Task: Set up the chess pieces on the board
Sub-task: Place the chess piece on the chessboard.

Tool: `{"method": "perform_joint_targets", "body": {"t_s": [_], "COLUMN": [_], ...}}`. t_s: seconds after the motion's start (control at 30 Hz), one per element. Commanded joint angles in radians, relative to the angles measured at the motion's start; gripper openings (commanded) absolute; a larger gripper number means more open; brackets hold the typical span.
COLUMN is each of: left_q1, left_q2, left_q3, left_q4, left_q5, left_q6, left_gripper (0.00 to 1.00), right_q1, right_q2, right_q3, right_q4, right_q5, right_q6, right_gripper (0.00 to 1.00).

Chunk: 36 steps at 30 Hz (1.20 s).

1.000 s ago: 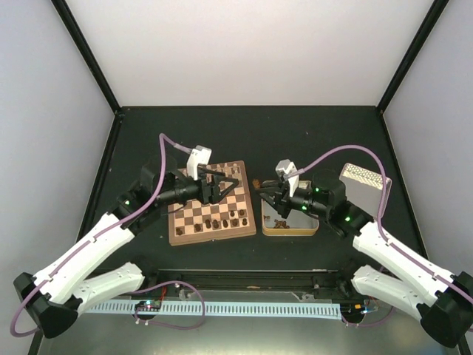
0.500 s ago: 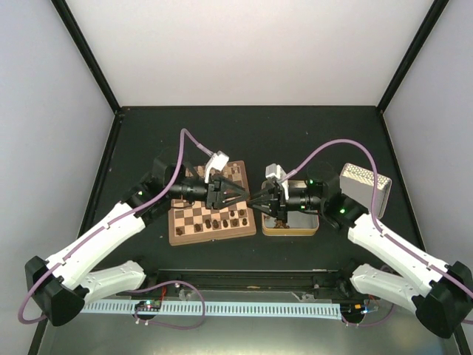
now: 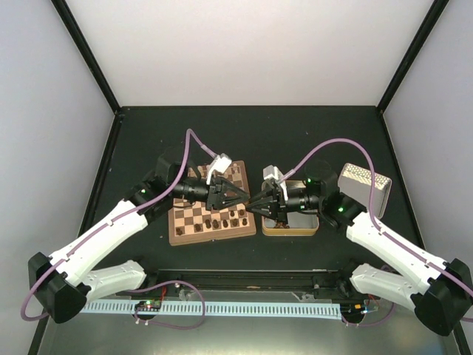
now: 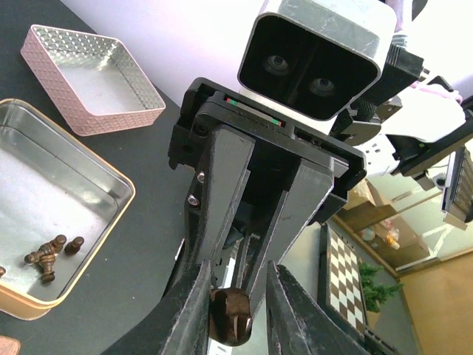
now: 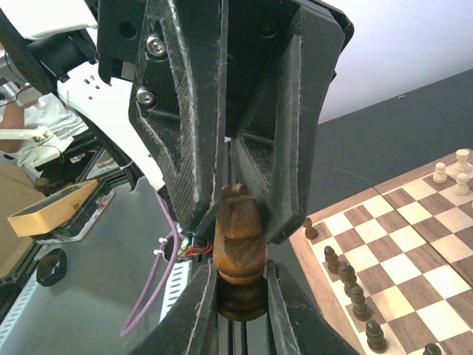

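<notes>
A dark brown knight point(image 5: 240, 229) lies sideways in my right gripper point(image 5: 240, 277), which is shut on its base. The two grippers meet tip to tip in the air between the board point(image 3: 174, 229) and the tin point(image 3: 310, 228). My left gripper point(image 4: 236, 296) has its jaws narrowed round the knight's head point(image 4: 230, 316). One finger touches the head; the left wrist view shows a thin gap beside the other. Several dark pieces point(image 3: 225, 220) stand in a row on the board's near squares. More dark pieces point(image 4: 50, 259) lie loose in the tin.
A pink patterned lid point(image 3: 362, 185) lies open side up to the right of the tin. Pale chessmen point(image 5: 458, 163) stand at the board's far edge. Pale walls close off the table at the back and both sides.
My left gripper swung right, off the board, to meet the right gripper, and its jaws narrowed round the knight's head. The right gripper shifted slightly left, still holding the knight.
</notes>
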State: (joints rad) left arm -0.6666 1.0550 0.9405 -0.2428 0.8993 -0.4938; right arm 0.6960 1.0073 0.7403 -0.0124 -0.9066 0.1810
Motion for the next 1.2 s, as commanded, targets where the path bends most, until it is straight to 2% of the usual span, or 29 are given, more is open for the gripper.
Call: {"method": "perform_joint_targets", "body": {"t_s": [0.0, 0.1, 0.23, 0.33, 0.43, 0.5, 0.67, 0.77, 0.9, 0.97, 1.17], "left_q1": [-0.002, -0.004, -0.005, -0.004, -0.005, -0.005, 0.001, 0.007, 0.012, 0.012, 0.014], "left_q2": [0.008, 0.013, 0.021, 0.023, 0.021, 0.017, 0.006, -0.004, -0.004, 0.003, -0.004], "left_q3": [0.016, 0.014, 0.016, 0.017, 0.022, 0.028, 0.053, 0.058, 0.047, 0.046, -0.017], "left_q4": [-0.036, -0.043, -0.059, -0.067, -0.082, -0.107, -0.214, -0.294, -0.437, -0.518, -0.622], "left_q5": [0.056, 0.062, 0.062, 0.06, 0.035, -0.007, -0.264, -0.505, -0.832, -0.947, -1.083], "left_q6": [0.04, 0.047, 0.062, 0.072, 0.084, 0.098, 0.121, 0.102, 0.055, 0.018, -0.056], "left_gripper": [0.22, 0.14, 0.09, 0.02, 0.02, 0.02, 0.02, 0.01, 0.02, 0.01, 0.01], "right_q1": [0.004, 0.005, 0.003, 0.003, 0.003, 0.004, 0.003, 0.003, 0.003, 0.002, 0.003], "right_q2": [0.006, 0.006, 0.006, 0.01, 0.014, 0.023, 0.013, -0.026, -0.079, -0.086, -0.062], "right_q3": [0.032, 0.033, 0.031, 0.031, 0.031, 0.031, -0.018, -0.061, -0.09, -0.097, -0.099], "right_q4": [0.013, 0.02, 0.022, 0.023, 0.014, 0.003, -0.008, 0.002, -0.001, -0.004, 0.0], "right_q5": [0.002, 0.006, 0.015, 0.018, 0.046, 0.067, 0.154, 0.221, 0.343, 0.399, 0.484], "right_q6": [0.014, 0.018, 0.022, 0.026, 0.039, 0.046, 0.042, 0.051, 0.077, 0.095, 0.147], "right_gripper": [0.04, 0.04, 0.04, 0.07, 0.13, 0.24, 0.53, 0.65, 0.7, 0.7, 0.7]}}
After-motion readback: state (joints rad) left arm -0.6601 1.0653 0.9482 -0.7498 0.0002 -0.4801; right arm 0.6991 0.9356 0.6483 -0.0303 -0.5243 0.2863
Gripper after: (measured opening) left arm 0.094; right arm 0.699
